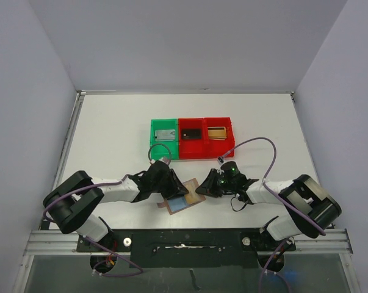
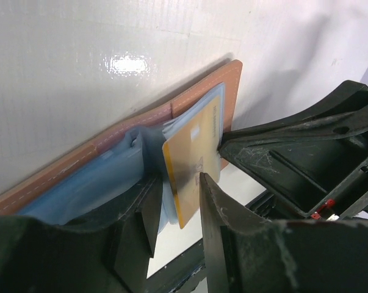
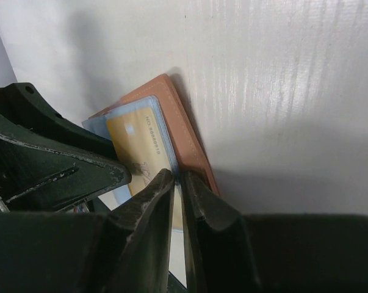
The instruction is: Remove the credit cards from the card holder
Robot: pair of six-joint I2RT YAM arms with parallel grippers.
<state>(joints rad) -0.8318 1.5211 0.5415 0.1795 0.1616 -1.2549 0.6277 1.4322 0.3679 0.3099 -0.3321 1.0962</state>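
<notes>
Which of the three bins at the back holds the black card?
The middle bin, red: the green bin left of it holds a grey card and the other red bin a golden card.

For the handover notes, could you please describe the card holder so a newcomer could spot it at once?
On the white table, look between the left hand and right hand. The card holder lies open there: flat, brown, blue-lined, holding a yellow card, unlike the boxy plastic bins behind.
</notes>
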